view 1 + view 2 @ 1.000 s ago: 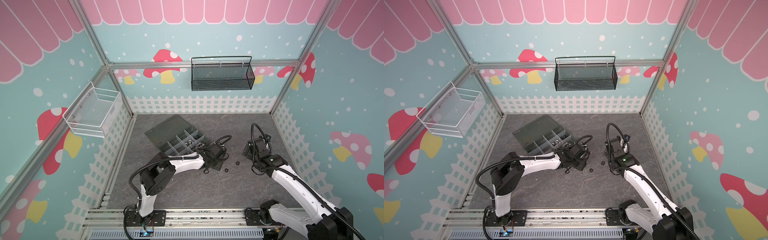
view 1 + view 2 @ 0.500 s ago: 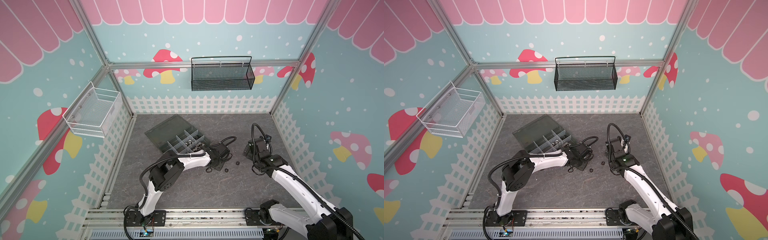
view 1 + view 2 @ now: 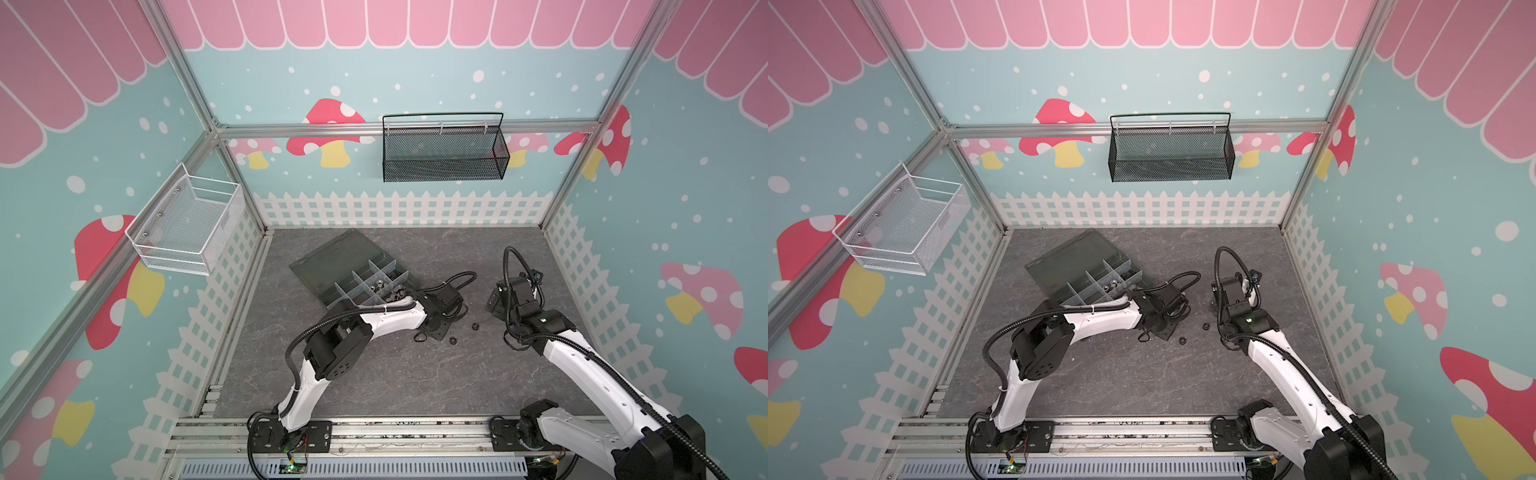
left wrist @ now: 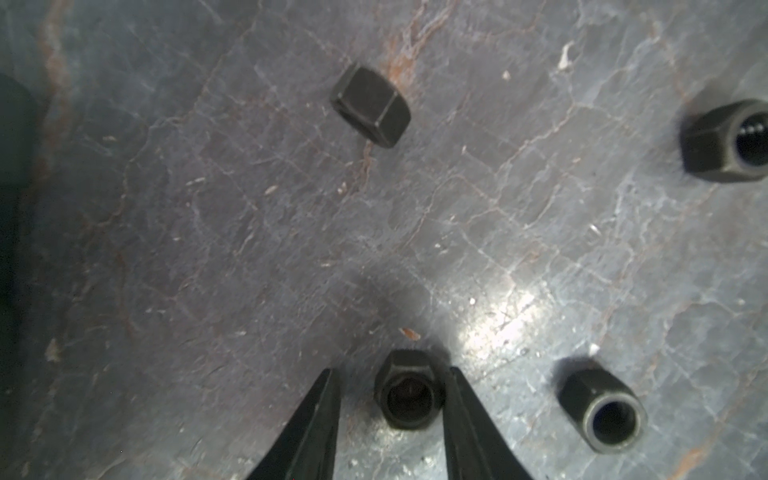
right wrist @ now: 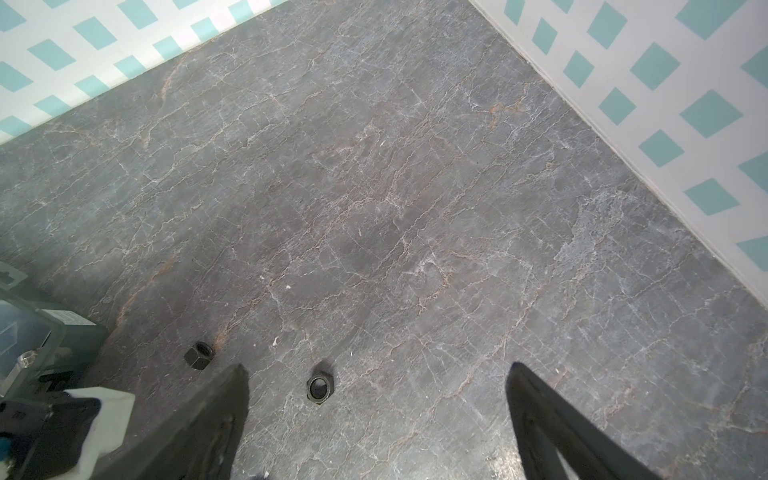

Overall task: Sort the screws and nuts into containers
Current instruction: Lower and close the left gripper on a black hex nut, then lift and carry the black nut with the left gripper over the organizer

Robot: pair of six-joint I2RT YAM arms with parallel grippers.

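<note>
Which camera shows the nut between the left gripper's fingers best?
The left wrist view: the nut is big, sharp between the fingers of the left gripper. In both top views that gripper hides it; the right wrist view misses it.

Both top views are bright, evenly lit and sharp. The left wrist view is dim and soft: white glare patches the grey veined stone-look desk point(image 4: 498, 324), and the small black hex nuts point(image 4: 409, 395) look blurred, with smudged shadows. The right wrist view's near foreground blurs.
</note>
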